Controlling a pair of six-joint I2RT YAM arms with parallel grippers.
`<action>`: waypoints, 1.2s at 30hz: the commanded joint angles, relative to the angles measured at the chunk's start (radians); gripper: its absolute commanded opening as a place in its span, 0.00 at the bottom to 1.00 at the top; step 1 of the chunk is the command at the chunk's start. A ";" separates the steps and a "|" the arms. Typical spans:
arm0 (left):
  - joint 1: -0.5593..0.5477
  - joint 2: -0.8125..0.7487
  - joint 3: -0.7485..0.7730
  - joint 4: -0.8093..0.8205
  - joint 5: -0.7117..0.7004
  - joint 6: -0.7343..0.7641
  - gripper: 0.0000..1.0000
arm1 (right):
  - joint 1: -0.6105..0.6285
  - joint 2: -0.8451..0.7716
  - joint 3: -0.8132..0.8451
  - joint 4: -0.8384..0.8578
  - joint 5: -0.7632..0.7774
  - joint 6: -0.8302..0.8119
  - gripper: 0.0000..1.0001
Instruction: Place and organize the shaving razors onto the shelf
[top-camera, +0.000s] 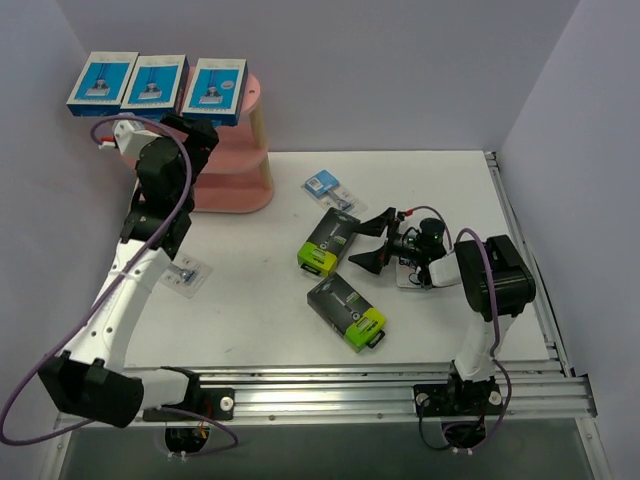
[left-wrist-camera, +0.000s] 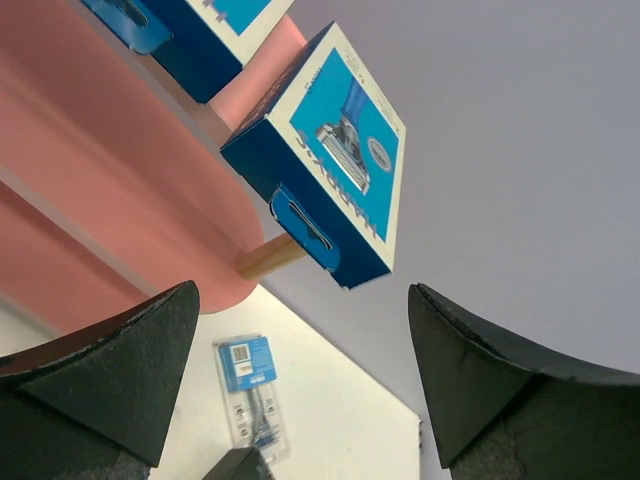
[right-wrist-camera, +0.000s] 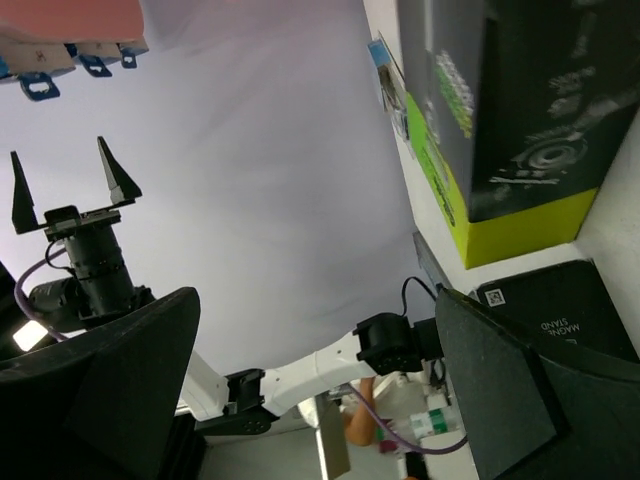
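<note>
Three blue-and-white razor boxes (top-camera: 155, 82) stand in a row on the top board of the pink shelf (top-camera: 245, 172). My left gripper (top-camera: 197, 135) is open and empty just below the rightmost box (left-wrist-camera: 330, 150), in front of the shelf (left-wrist-camera: 100, 180). Two black boxes with lime ends lie on the table, one (top-camera: 328, 243) left of my right gripper (top-camera: 371, 242) and one (top-camera: 347, 312) nearer the front. The right gripper (right-wrist-camera: 315, 300) is open and empty, low over the table, beside the first black box (right-wrist-camera: 510, 120). Clear blister packs (top-camera: 187, 274) lie behind it (top-camera: 328, 187) and by the left arm.
One blister pack (left-wrist-camera: 250, 390) lies on the table below the left gripper (left-wrist-camera: 302, 330). Another pack (top-camera: 408, 272) shows partly under the right wrist. A metal rail (top-camera: 520, 250) runs along the table's right edge. Grey walls close the back and sides.
</note>
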 joint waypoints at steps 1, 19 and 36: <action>0.005 -0.123 0.061 -0.115 0.045 0.150 0.94 | -0.012 -0.106 0.015 0.529 0.025 -0.116 1.00; 0.016 0.038 0.676 -0.511 0.283 0.802 0.94 | 0.072 -0.430 0.259 -0.806 0.267 -0.925 1.00; -0.019 0.523 1.138 -0.580 0.415 0.951 0.94 | 0.146 -0.488 0.144 -0.920 0.235 -1.088 0.99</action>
